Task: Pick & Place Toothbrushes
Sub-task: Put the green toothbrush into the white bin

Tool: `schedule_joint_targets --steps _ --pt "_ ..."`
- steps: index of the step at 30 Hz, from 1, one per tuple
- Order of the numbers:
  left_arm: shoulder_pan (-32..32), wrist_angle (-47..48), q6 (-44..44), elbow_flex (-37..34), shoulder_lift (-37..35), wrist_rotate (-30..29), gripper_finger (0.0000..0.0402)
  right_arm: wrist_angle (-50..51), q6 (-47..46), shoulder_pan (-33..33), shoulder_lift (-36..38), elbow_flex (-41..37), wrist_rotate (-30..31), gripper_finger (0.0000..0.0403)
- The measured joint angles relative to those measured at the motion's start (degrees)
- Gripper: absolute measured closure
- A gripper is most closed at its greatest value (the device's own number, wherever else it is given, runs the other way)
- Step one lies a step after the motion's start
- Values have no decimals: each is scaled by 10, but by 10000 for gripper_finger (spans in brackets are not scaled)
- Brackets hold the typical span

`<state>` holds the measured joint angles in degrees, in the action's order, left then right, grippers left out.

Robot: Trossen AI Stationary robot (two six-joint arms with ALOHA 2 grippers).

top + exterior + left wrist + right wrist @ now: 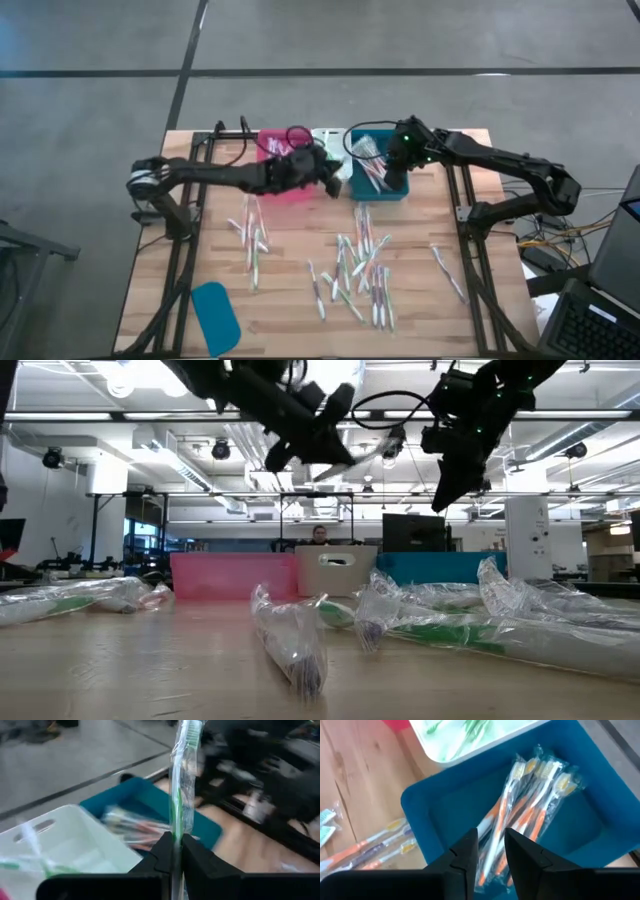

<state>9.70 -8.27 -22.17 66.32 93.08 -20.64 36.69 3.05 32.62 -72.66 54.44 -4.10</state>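
Many wrapped toothbrushes [360, 270] lie scattered on the wooden table. My left gripper [177, 840] is in the air by the pink bin [280, 150] and the white bin [75, 835], shut on a green toothbrush [181, 780] in a clear wrapper. My right gripper [491, 837] points down into the blue bin [445, 815] and is open. Its fingers stand well above the orange toothbrushes [535, 795] lying on the bin's floor. In the high view the right gripper [392, 172] is over the blue bin and the left gripper [330, 180] is beside that bin. My left gripper pinches the wrapped green toothbrush by its handle [176, 827] between the two fingers. The brush runs on past the fingertips, roughly along the fingers, with its head end [189, 727] farthest out. It is lifted clear of table and bins.
The three bins stand side by side at the table's far edge: pink, white with green toothbrushes [470, 730], and blue. A flat teal lid [215, 315] lies at the near left. Dark frame rails [185, 250] run along both table sides.
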Motion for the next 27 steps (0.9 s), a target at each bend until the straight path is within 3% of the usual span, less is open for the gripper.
schedule_joint_targets --steps 12,27 --pt "123 -16 -119 0 62 52 378 -21 6 0 68 -13 12 308" --pt "155 -38 -156 0 140 66 377 -26 8 0 99 -13 12 364"
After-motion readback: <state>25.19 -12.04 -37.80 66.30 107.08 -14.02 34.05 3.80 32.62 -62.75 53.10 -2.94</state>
